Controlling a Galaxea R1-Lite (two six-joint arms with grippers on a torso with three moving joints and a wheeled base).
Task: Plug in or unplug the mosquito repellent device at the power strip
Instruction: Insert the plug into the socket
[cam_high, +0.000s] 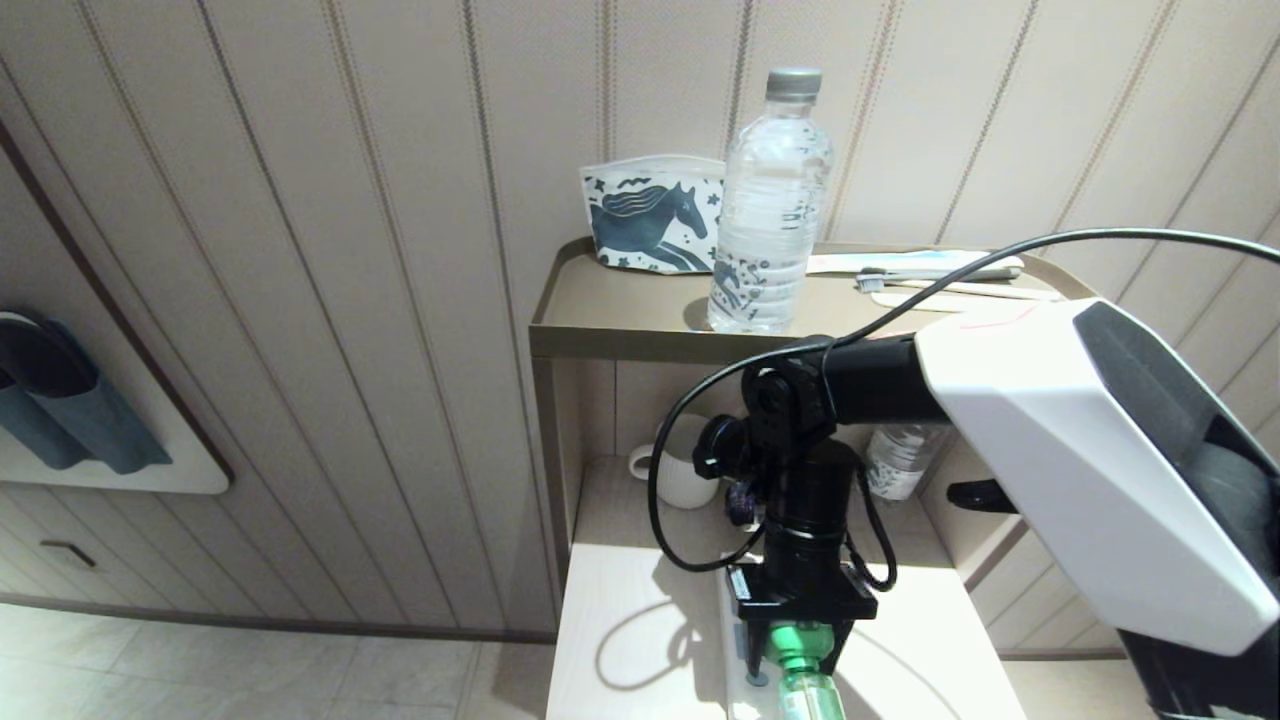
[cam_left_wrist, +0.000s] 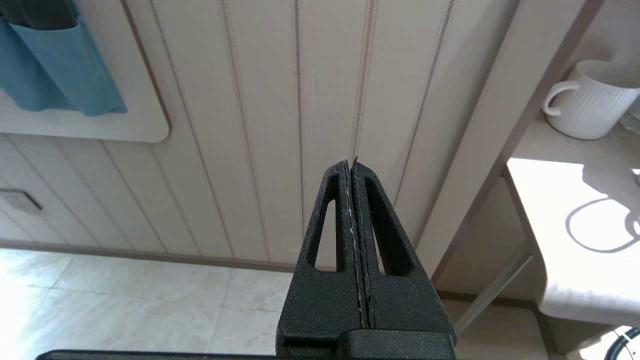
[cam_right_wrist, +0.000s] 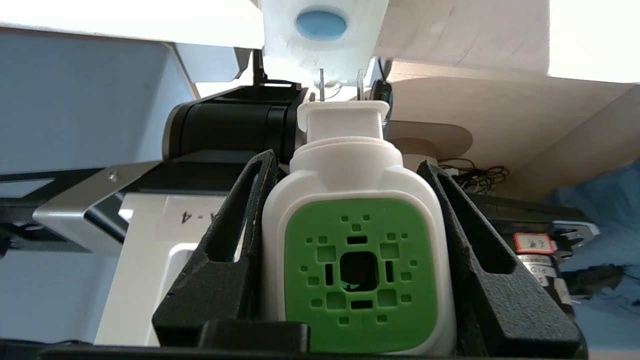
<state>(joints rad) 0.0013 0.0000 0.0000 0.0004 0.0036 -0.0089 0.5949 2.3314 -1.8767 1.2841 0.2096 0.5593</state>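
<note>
Gripping mosquito repellent device (cam_right_wrist: 357, 260), right gripper (cam_right_wrist: 350, 210), unlabelled

Bare tabletop (cam_high: 620, 640) left of power strip (cam_high: 742, 690); mug (cam_high: 685, 470) behind.

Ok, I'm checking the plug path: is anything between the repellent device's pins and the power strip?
Nothing visible. The right gripper is shut on the mosquito repellent device, and its two bare pins point straight at the power strip, with nothing between them.

- A water bottle (cam_high: 768, 205), a horse-print pouch (cam_high: 652, 213) and a toothbrush (cam_high: 935, 279) are carried by the top shelf (cam_high: 620, 318);
- a white mug (cam_high: 683, 470) is set on the lower shelf (cam_high: 640, 600)
</note>
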